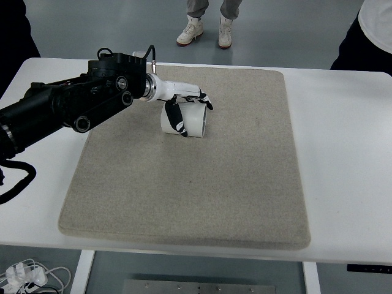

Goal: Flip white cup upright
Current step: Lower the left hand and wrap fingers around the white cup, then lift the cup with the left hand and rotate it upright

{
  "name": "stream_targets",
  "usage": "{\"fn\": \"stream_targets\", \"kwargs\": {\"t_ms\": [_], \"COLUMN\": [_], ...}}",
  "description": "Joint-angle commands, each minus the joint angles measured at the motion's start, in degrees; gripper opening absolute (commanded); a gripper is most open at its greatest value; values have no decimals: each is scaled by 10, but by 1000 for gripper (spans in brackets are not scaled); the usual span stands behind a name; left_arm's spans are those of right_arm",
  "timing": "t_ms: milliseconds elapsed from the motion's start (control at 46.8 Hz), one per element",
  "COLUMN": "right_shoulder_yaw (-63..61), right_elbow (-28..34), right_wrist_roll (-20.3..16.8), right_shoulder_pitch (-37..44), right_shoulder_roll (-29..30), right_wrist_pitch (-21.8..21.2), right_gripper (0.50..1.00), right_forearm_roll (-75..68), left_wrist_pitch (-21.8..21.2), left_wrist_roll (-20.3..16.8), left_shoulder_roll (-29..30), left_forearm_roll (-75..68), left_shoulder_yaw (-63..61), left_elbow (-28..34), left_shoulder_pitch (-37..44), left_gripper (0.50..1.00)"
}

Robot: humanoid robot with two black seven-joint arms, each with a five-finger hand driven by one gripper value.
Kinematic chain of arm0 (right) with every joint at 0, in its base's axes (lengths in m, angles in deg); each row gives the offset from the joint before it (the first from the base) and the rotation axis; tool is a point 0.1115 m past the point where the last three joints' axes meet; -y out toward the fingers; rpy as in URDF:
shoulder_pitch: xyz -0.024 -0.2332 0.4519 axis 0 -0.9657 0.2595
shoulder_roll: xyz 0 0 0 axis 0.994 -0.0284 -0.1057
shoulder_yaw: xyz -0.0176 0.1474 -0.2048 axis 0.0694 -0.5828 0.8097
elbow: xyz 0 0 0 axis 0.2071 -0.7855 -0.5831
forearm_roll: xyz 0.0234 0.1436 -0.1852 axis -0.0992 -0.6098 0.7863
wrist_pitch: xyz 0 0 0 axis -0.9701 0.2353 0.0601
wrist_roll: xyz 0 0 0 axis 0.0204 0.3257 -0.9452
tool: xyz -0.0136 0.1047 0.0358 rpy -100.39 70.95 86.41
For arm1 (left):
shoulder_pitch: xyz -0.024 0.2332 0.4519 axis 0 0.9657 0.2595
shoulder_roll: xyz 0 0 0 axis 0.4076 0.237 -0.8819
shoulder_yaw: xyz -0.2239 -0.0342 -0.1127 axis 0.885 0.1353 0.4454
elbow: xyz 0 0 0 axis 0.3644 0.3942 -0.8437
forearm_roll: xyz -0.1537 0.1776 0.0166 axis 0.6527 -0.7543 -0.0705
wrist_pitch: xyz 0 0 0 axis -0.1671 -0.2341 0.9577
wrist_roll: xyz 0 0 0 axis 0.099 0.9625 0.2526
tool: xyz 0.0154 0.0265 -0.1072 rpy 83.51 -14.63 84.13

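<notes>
— What's the left arm [67, 107] doing?
— It reaches in over the mat [190, 184], and the left hand [184, 107] has its fingers [174, 117] wrapped around the white cup [187, 120].
— And the cup?
— Lying on its side on the mat's far part. A person's shoes [207, 30] show beyond the table [343, 153].

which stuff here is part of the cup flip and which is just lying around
Job:
- white cup, on its side on the mat
- left hand, fingers around the cup
- mat, under the cup

Lying about:
- table
- cables below the table, lower left
- person's shoes past the far edge
</notes>
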Motion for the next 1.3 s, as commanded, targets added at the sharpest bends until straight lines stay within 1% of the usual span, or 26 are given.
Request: {"fn": "stream_targets", "kwargs": {"t_ms": [0, 43, 85, 171, 406, 619, 918, 983, 1089, 1217, 1282], "right_shoulder_yaw": [1, 0, 0, 1, 1, 0, 0, 0, 0, 1, 0], "right_elbow": [0, 0, 0, 0, 0, 0, 0, 0, 0, 0, 0], "right_wrist_roll": [0, 0, 0, 0, 0, 0, 0, 0, 0, 0, 0], "right_shoulder_pitch": [0, 0, 0, 0, 0, 0, 0, 0, 0, 0, 0], "right_shoulder_roll": [0, 0, 0, 0, 0, 0, 0, 0, 0, 0, 0], "right_wrist_pitch": [0, 0, 0, 0, 0, 0, 0, 0, 0, 0, 0], "right_gripper": [952, 952, 952, 952, 952, 952, 952, 952, 952, 952, 952], "right_forearm_roll": [0, 0, 0, 0, 0, 0, 0, 0, 0, 0, 0], "left_wrist_pitch": [0, 0, 0, 0, 5, 8, 21, 25, 27, 28, 28], "left_wrist_roll": [0, 0, 1, 0, 0, 0, -8, -17, -53, -82, -102], "left_shoulder_roll": [0, 0, 0, 0, 1, 8, 14, 19, 26, 26, 26], "left_forearm_roll": [-1, -1, -1, 2, 34, 124, 337, 361, 380, 407, 420], "left_shoulder_yaw": [0, 0, 0, 1, 16, 21, 41, 47, 63, 90, 100], "left_elbow": [0, 0, 0, 1, 4, 8, 63, 69, 77, 93, 96], "left_shoulder_pitch": [3, 3, 3, 2, -6, -18, -14, -10, -3, 21, 34], "left_gripper": [810, 789, 791, 778, 778, 771, 763, 756, 752, 741, 739]}}
